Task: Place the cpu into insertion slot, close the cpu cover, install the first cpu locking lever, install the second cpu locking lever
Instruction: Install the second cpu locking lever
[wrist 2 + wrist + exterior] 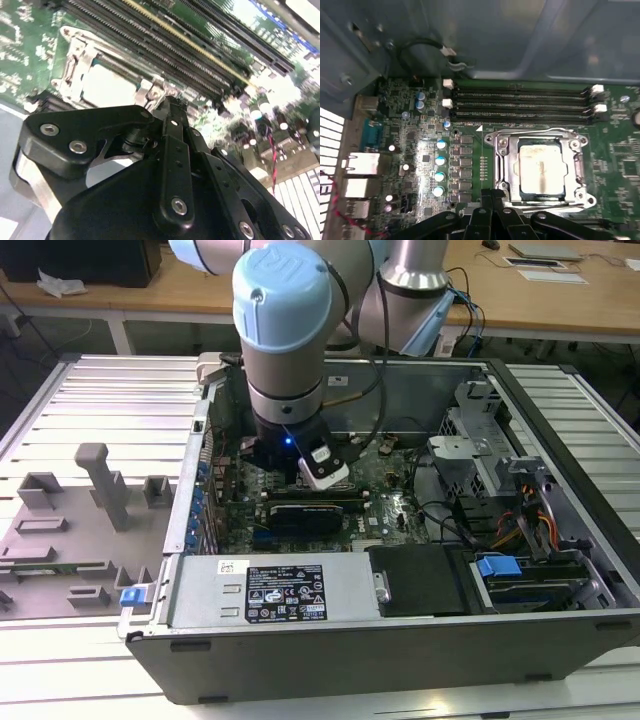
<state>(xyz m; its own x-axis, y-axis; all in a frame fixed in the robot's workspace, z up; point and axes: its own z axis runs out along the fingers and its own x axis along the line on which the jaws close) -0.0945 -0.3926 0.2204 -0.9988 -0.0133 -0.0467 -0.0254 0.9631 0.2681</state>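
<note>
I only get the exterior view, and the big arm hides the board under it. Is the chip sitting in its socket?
Observer: Yes. In the first wrist view the cpu lies flat in the insertion slot.
Operator: And that metal frame plate, is it up or down?
Observer: Down. The cpu cover lies flat around the chip, whose pale top shows through the cover's window.
Operator: So what is the arm's tip doing?
Observer: The gripper is shut, with nothing between its fingers, and sits close to one edge of the cover.
</note>
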